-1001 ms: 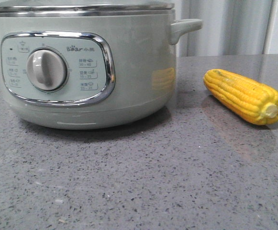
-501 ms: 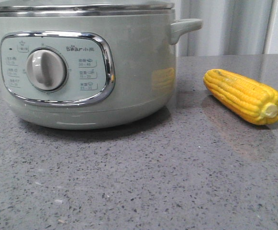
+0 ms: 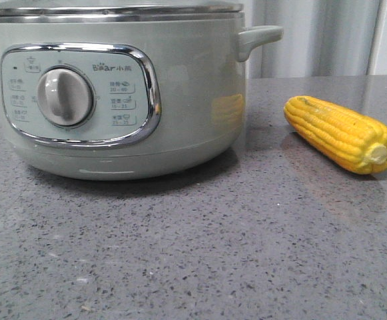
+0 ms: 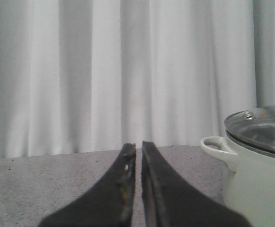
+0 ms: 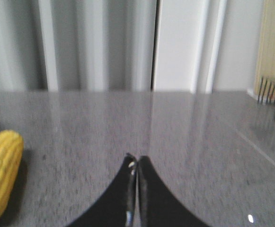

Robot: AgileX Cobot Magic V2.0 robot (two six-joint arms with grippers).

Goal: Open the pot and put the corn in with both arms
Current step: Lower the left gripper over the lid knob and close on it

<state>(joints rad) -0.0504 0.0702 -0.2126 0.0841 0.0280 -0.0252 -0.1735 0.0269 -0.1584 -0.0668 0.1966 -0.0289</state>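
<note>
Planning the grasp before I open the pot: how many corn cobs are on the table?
1. The corn lies on the table to the right of the pot, apart from it, stub end toward the camera. Anything behind the pot would be hidden.

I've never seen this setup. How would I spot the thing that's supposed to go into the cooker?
Start at the big pale green pot with the grey dial, standing on the speckled grey table. Look to its right: lying on its side, apart from the pot, is the corn. It is the only bright yellow thing there, ribbed with kernel rows, its pale stub end toward the camera.
</note>
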